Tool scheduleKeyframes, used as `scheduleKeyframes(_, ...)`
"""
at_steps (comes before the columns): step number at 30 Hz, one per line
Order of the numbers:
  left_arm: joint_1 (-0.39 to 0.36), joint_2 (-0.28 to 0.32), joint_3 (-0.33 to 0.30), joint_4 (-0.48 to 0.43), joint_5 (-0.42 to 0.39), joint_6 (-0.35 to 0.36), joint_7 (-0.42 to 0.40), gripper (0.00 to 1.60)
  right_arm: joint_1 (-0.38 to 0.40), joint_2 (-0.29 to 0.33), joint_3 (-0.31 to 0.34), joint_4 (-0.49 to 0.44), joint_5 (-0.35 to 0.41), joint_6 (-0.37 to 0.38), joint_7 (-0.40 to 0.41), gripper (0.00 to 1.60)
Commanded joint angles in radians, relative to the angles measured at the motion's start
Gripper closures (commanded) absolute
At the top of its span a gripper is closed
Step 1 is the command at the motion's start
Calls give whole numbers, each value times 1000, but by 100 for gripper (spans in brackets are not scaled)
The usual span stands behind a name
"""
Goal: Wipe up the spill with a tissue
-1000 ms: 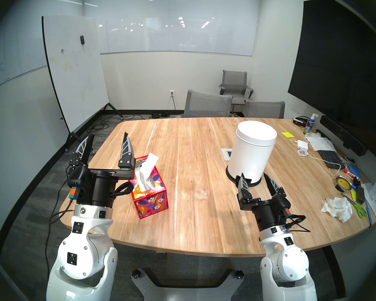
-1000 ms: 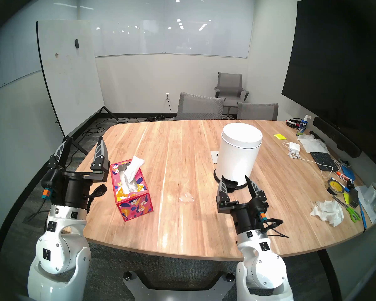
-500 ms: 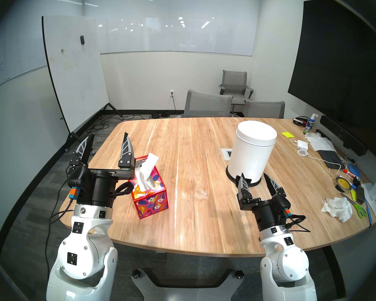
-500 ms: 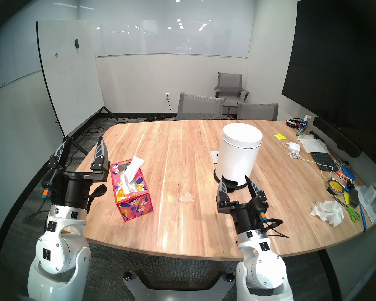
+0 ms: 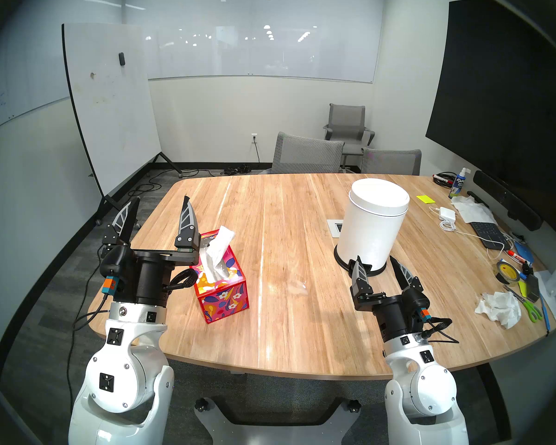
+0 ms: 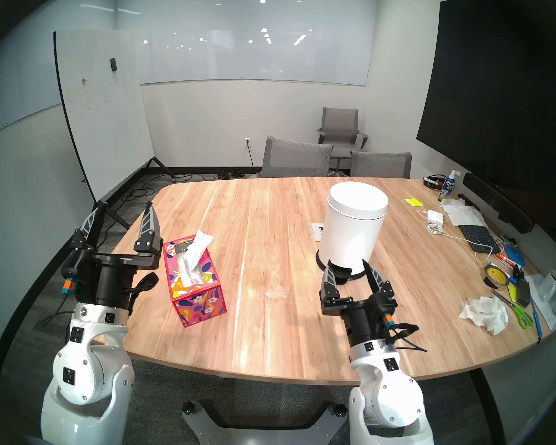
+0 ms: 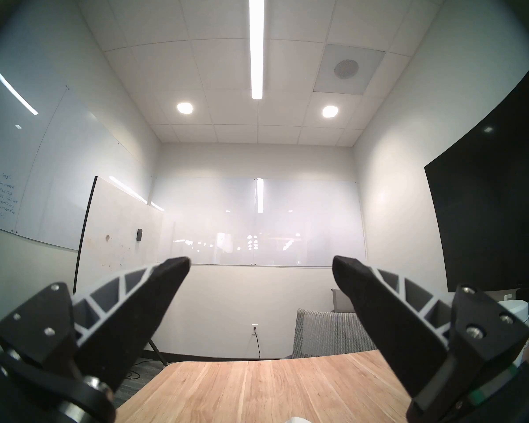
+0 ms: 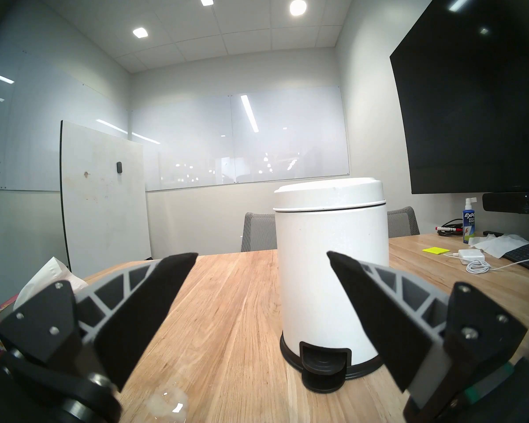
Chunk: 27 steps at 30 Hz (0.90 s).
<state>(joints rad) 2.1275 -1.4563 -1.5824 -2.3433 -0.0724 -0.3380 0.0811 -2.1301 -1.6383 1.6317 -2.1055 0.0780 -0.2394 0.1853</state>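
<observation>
The left gripper point(image 5: 161, 201) is raised over the table's near-left corner, jaws spread wide with nothing between them, fingers tilted up toward the far wall. Just to its right stands the red floral box point(image 5: 220, 282), and the tissue point(image 5: 218, 247) sticks up out of the box's top slot, loosely creased, touched by neither gripper.

The right gripper point(image 5: 375, 262) hangs low over the table's near-right part, jaws also wide and empty, aimed at the white bin point(image 5: 372, 224) directly ahead; its fingertips hover well above the bin's black pedal point(image 8: 322, 363) without touching it.

The spill point(image 5: 297, 287) lies on the bare wood table point(image 5: 286, 344) between the box and the right gripper, a small clear patch with white glints; in the right wrist view it shows at the bottom, left of the bin point(image 8: 170, 402).

Well apart at the table's right edge lie a crumpled paper wad point(image 5: 499, 308), scissors point(image 5: 531, 309) and a tape roll point(image 5: 506, 272).
</observation>
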Motion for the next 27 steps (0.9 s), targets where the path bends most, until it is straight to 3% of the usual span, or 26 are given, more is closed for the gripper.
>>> scheduleKeyframes(1,3,-10,3,-15,10,-12,10,0,2,2,0,-19,-1,-2,2,0)
scheduleKeyframes(7,13,-33,23,-13,22,-21,35,0,2,2,0,-19,-1,-2,2,0)
scheduleKeyframes(16,-5,12,2,7,-36,-39,-1,0,2,2,0,-19,-1,-2,2,0)
scheduleKeyframes(24,-9,37,-22,-13,-73,19,-29,0,2,2,1,-19,-1,-2,2,0)
scheduleKeyframes(27,-4,42,-30,-42,-93,88,-32,0,2,2,1,-19,-1,-2,2,0)
